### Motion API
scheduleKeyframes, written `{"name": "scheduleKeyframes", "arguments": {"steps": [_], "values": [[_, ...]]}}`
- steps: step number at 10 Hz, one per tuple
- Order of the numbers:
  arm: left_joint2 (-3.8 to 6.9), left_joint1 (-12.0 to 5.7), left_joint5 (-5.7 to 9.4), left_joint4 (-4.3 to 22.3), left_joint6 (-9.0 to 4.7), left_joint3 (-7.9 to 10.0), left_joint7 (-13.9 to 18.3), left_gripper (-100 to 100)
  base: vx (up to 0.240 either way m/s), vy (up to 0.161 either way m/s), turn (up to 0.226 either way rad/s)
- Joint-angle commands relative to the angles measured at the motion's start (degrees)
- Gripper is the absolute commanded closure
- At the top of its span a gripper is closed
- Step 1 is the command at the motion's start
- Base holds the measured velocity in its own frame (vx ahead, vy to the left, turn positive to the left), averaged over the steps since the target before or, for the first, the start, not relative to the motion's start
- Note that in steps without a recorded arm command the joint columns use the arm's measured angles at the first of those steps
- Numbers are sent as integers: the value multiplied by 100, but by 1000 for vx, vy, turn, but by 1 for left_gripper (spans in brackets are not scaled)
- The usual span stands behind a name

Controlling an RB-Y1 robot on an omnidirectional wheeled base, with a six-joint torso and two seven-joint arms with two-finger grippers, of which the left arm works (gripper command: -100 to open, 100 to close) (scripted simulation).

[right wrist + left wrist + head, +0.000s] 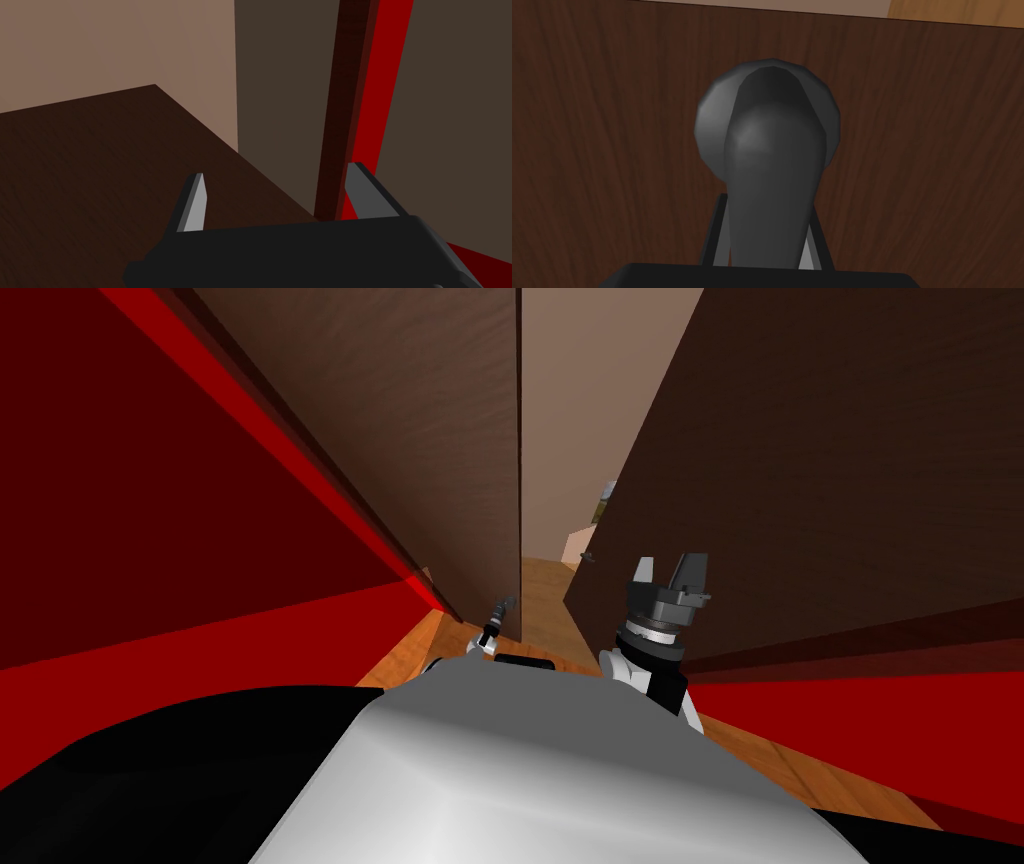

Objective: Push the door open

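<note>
1. Red walls (pixel 150 488) flank the scene on both sides, each edged with dark trim.
2. Two dark brown, wood-grained panels stand ajar: the left door (pixel 400 438) and the right door (pixel 820 468). The gap between them shows a tan wall (pixel 580 388) and a strip of wooden floor (pixel 545 588).
3. The right gripper (pixel 670 563) is raised in front of the right door's lower edge, its two blades spread wide with nothing between them.
4. The left gripper (pixel 505 606) sits low at the free edge of the left door, blades drawn in against the sides of the door handle (pixel 767 140).
5. That handle is a dark grey lever on a round plate, fixed to the brown door face near its edge.
</note>
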Motion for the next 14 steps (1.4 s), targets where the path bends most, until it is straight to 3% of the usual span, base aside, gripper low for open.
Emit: {"name": "scheduleKeyframes", "arguments": {"steps": [1, 5, 11, 13, 14], "values": [[57, 22, 25, -89, 27, 43, -8, 100, 153, -61, 27], [134, 31, 90, -93, 32, 154, -54, 100, 138, -62, 20], [287, 59, 300, -105, 50, 508, -201, 100, 164, -97, 56], [287, 59, 300, -105, 50, 508, -201, 100, 78, -37, 16], [319, 70, 388, -110, 58, 658, -263, 100, 117, -103, 45]]}}
